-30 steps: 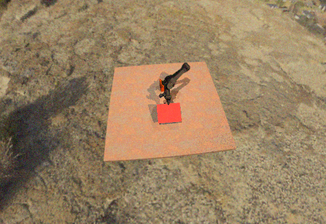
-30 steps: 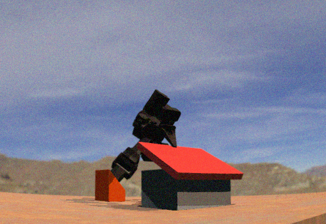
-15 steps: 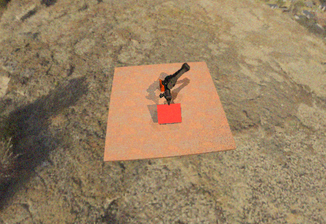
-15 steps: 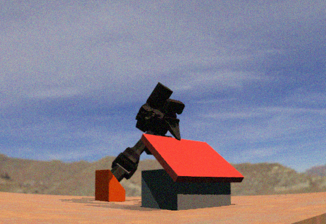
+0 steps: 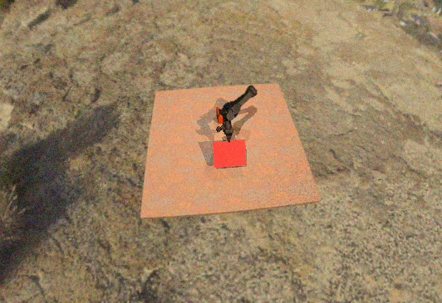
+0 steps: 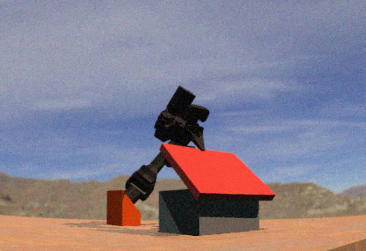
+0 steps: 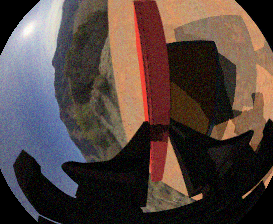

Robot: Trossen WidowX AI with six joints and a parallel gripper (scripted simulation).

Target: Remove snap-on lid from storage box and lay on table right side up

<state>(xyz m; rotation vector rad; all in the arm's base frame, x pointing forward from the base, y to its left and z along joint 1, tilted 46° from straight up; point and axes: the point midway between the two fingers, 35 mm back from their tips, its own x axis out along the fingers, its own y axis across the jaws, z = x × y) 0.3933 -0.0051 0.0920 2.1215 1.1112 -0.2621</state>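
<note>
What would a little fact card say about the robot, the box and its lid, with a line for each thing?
Lid: red, tilted, raised at the side by the gripper
Box: dark, standing on the table, under the lid
Gripper: shut on the lid's raised edge
Orange block: on the table, apart from the box
Table: orange-brown, under the box and block
Job: not finished, the lid is not lying flat on the table
</note>
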